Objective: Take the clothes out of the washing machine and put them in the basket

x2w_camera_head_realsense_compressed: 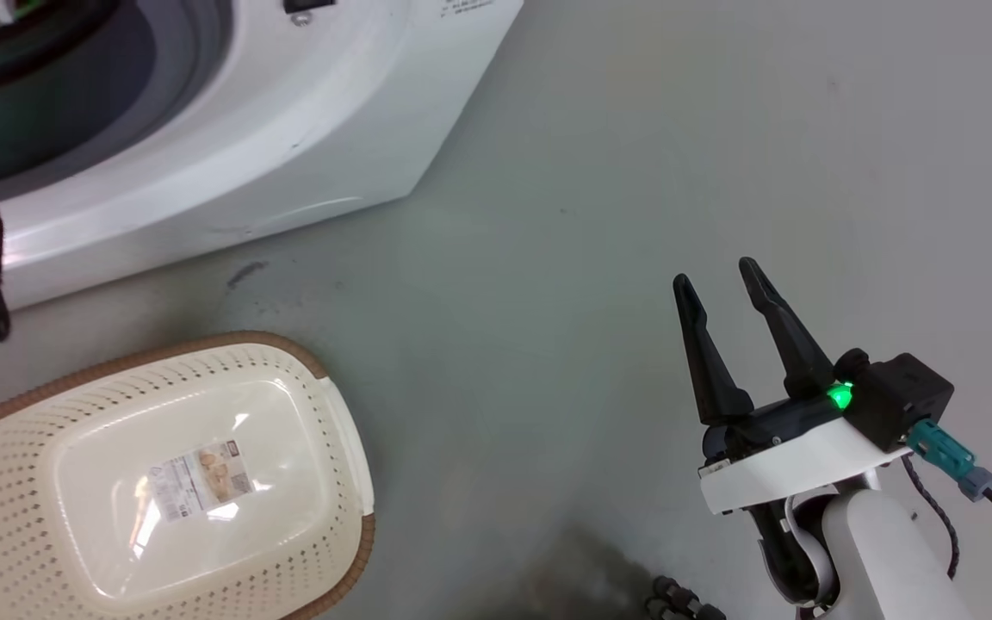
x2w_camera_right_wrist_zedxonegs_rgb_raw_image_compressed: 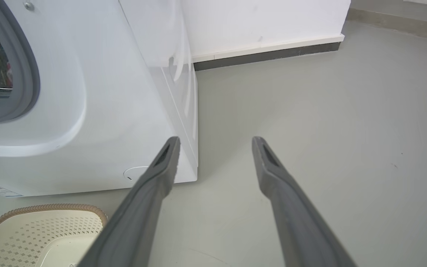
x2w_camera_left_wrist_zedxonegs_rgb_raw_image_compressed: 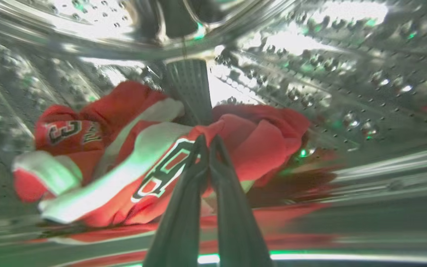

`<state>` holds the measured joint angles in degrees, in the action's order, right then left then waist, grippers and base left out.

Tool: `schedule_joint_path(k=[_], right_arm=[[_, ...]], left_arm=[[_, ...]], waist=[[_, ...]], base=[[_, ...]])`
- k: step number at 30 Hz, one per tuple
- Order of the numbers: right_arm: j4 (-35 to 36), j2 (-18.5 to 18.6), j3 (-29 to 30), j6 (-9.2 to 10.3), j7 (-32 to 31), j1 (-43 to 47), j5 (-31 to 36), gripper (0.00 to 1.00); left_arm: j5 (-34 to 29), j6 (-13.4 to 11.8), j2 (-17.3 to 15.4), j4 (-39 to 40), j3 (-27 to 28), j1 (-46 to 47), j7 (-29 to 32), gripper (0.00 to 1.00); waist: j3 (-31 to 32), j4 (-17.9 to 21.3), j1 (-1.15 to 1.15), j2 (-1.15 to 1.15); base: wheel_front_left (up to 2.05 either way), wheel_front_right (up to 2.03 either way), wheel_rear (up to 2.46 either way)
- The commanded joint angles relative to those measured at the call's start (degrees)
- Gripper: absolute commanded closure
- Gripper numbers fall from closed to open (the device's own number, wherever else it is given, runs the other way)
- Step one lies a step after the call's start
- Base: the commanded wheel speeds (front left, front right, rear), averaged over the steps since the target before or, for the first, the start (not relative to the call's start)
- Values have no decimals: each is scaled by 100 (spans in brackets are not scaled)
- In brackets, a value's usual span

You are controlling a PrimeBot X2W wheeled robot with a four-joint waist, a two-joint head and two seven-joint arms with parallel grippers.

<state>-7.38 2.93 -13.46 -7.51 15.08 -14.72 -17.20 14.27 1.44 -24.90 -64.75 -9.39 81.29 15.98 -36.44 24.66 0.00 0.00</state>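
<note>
clothes lie bunched inside the steel drum of the washing machine: red fabric with white bands and dark-edged numerals, partly against a ribbed grey paddle. left gripper is inside the drum, its two fingers pressed together, tips pinching a fold of the red cloth. left wrist view is blurred, so finer detail of the hold cannot be read. right gripper hangs over the grey floor, well apart from the machine, fingers spread wide above bare floor. basket stands on the floor just in front of the machine, near its lower front panel; a paper label shows on its bottom.
</note>
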Motion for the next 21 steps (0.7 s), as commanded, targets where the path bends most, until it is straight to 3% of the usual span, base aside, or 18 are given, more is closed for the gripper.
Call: schedule_joint_path(k=[1, 13, 21], right_arm=[[-41, -10, 34, 4, 11, -45, 64, 0], [-248, -7, 303, 4, 12, 287, 360, 0], [-350, -7, 452, 4, -8, 559, 463, 0]], left_arm=[[4, 6, 38, 48, -15, -144, -254, 100], [220, 138, 528, -135, 14, -1180, -2575, 100], [367, 209, 884, 60, 90, -1865, -3108, 100]], waist=[[177, -111, 0, 0], [1214, -551, 0, 0], [1819, -843, 0, 0]], base=[[0, 0, 0], [0, 0, 0], [0, 0, 0]])
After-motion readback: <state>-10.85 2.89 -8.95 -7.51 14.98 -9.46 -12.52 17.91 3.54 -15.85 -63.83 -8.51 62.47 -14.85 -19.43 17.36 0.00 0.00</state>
